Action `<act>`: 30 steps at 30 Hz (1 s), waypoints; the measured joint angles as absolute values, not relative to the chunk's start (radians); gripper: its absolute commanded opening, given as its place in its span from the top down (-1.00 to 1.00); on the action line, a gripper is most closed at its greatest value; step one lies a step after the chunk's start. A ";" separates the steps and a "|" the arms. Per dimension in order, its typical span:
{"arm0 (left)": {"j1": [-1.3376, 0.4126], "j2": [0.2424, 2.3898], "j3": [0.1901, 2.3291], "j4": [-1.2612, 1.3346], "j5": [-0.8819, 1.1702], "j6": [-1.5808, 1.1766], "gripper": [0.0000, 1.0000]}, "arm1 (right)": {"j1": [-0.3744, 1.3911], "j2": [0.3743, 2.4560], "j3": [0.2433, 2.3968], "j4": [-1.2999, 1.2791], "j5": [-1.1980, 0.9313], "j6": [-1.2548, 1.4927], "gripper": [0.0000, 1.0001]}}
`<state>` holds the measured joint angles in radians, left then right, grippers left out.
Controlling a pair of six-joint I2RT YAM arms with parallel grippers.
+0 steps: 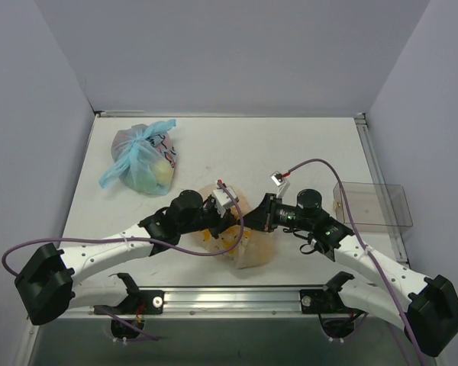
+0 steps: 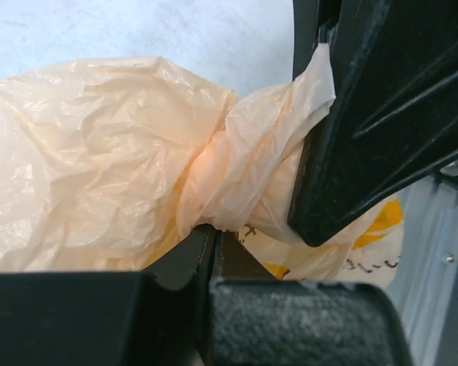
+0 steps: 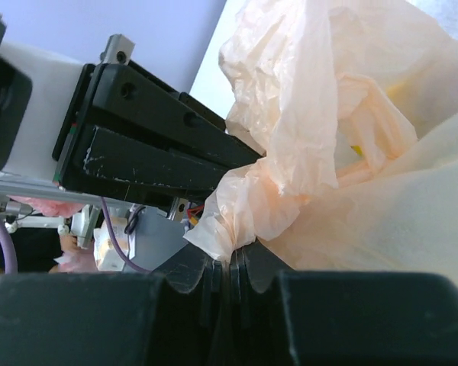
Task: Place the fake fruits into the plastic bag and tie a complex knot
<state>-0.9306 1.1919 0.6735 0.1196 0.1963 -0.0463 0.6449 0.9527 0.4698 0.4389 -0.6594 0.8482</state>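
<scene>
The peach-orange plastic bag (image 1: 248, 248) lies near the table's front edge between both grippers. Its handles are twisted into a knot (image 2: 237, 168). My left gripper (image 1: 230, 207) is shut on the twisted plastic just below the knot (image 2: 214, 232). My right gripper (image 1: 258, 215) is shut on a tail of the same bag (image 3: 233, 255), close against the left gripper. The right finger (image 2: 366, 114) presses on the twist in the left wrist view. The fake fruits are hidden inside the bag; only a yellow patch (image 1: 214, 233) shows through the plastic.
A clear bag with light-blue tied handles (image 1: 141, 156) and a yellow-green fruit inside lies at the back left. A clear plastic box (image 1: 372, 206) stands at the right edge. The left gripper's body (image 3: 153, 145) fills the left of the right wrist view.
</scene>
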 measured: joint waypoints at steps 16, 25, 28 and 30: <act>-0.887 1.141 0.605 0.216 0.330 -0.184 1.00 | 0.264 0.834 0.764 0.049 -0.975 0.530 0.00; -0.881 1.143 0.601 0.155 0.302 -0.214 1.00 | 0.222 1.051 0.771 0.019 -0.978 0.433 0.46; -0.880 1.153 0.603 0.124 0.278 -0.236 1.00 | 0.314 1.139 0.749 0.044 -0.950 0.422 0.38; -0.875 1.161 0.603 0.112 0.267 -0.253 1.00 | 0.375 1.151 0.713 0.072 -0.944 0.417 0.10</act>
<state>-0.8753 1.1614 0.6033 0.1116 0.2668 -0.2531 0.3752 1.1511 0.7132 0.0715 -0.9440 0.4171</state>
